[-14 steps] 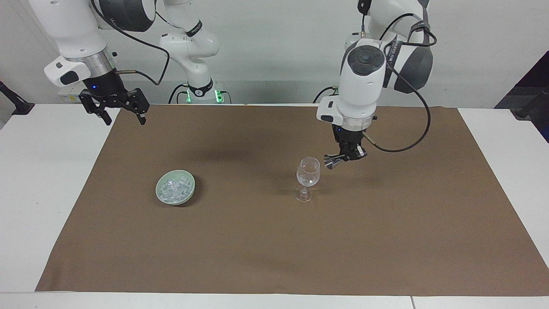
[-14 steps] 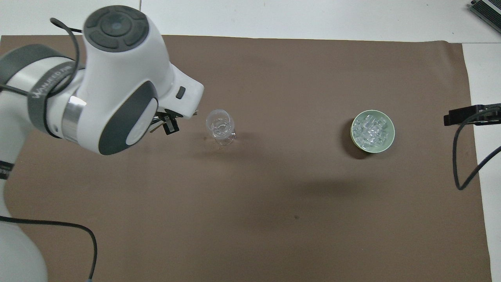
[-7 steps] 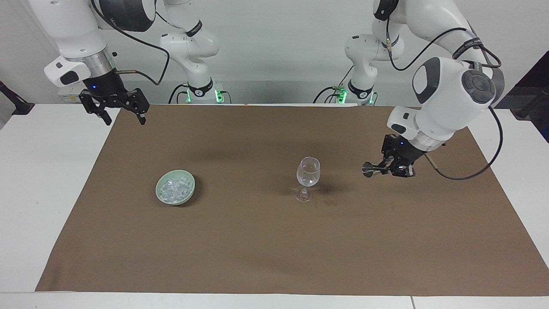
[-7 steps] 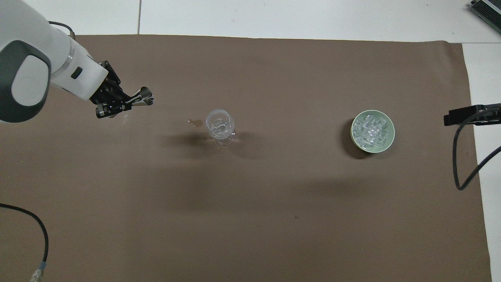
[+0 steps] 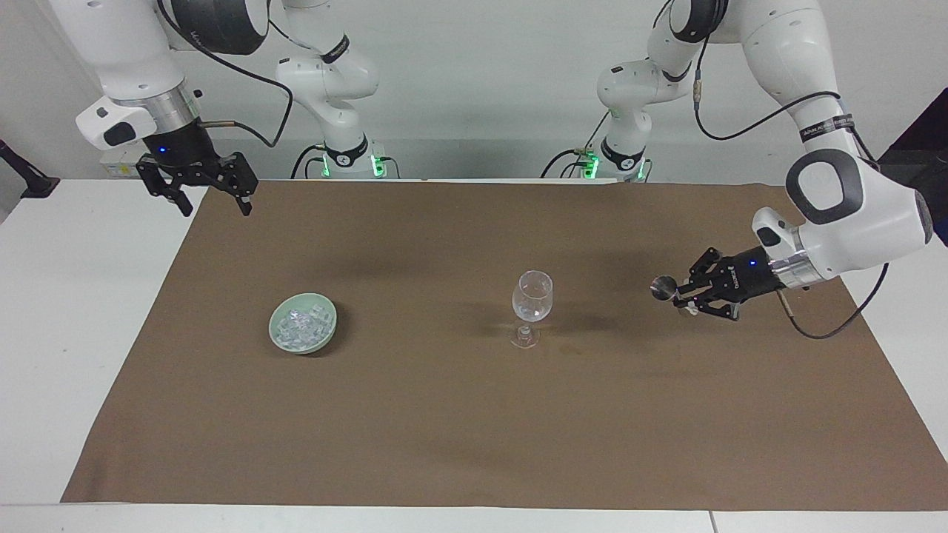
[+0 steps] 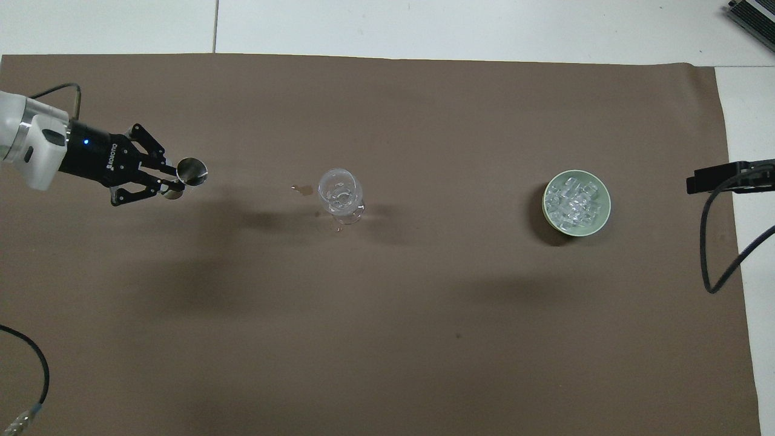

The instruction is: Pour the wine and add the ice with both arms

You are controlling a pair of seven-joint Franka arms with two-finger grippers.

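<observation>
The left gripper (image 5: 678, 296) is clenched on a small metal jigger (image 5: 663, 288), a steel measuring cup held tilted above the brown mat (image 5: 474, 414) toward the left arm's end of the table, with the outer links splayed to the sides while the fingertips pinch the cup's waist; in the overhead view the same left gripper (image 6: 172, 180) shows the jigger (image 6: 192, 171) with its round mouth turned up. The right gripper (image 5: 215, 194) hangs released, its two fingers spread wide and holding nothing, over the mat's edge at the right arm's end of the table, where that arm waits; in the overhead view only a dark part of it (image 6: 729, 176) pokes in from the frame edge. The wine glass (image 5: 532, 307) stands upright near the middle of the mat, well apart from both grippers, and whether it holds liquid cannot be made out; a small wet spot (image 6: 301, 189) lies on the mat just beside it, toward the left arm's end. The ice (image 5: 300, 326) sits heaped in a pale green bowl (image 5: 278, 337) on the mat toward the right arm's end, about as near to the robots as the glass. The mat covers a white table (image 5: 74, 333), and a plain white wall (image 5: 474, 74) rises at the robots' bases.
</observation>
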